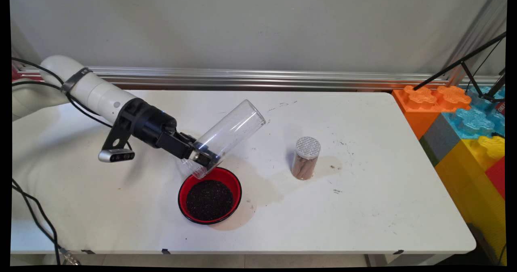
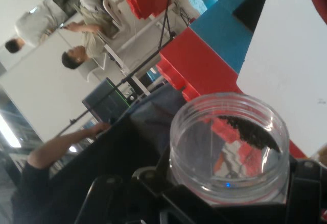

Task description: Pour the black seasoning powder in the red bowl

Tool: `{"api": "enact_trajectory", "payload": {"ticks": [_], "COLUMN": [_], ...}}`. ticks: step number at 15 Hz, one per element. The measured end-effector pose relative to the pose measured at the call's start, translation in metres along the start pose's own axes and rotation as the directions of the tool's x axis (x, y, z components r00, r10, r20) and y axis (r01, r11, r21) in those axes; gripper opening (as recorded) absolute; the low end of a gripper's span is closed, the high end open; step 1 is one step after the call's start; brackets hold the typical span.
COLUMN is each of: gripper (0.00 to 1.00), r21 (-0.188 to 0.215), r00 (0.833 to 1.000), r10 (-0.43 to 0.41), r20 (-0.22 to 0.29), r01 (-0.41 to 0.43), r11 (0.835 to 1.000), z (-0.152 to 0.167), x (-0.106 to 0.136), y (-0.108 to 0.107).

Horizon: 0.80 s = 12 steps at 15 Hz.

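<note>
Over the red bowl [image 1: 210, 199], gripper [image 1: 202, 157] clamped on a clear plastic jar [image 1: 226, 136], jaws closed around its lower end near the mouth. Tilted steeply, mouth down over the bowl's far rim, closed bottom raised up and to the right: the posture of tipping contents out. Bowl filled with dark grains across its middle. Jar nearly bare inside; in the hand view, only a thin streak of dark grains [image 2: 250, 131] clinging to the wall of the jar [image 2: 230, 147]. Well apart on the right, a small brown shaker [image 1: 305, 159] with a white perforated lid, upright on the white surface [image 1: 363, 207], clear of the pouring. Faint brownish stains spread around bowl and shaker. Colourful big blocks [image 1: 468, 130] stacked past the right edge.
</note>
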Motion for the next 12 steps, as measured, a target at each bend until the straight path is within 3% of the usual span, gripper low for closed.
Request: {"api": "enact_trajectory", "payload": {"ticks": [6,12], "gripper": [0.0,0.0], "r21": [-0.009,-0.013], "r00": [0.983,0.939], "r10": [-0.181,-0.336], "r20": [0.033,0.07], "r01": [0.182,0.338], "r11": [0.983,0.941], "z": [-0.0004,-0.0008], "x": [-0.0012,-0.0048], "y": [0.0012,0.0038]}}
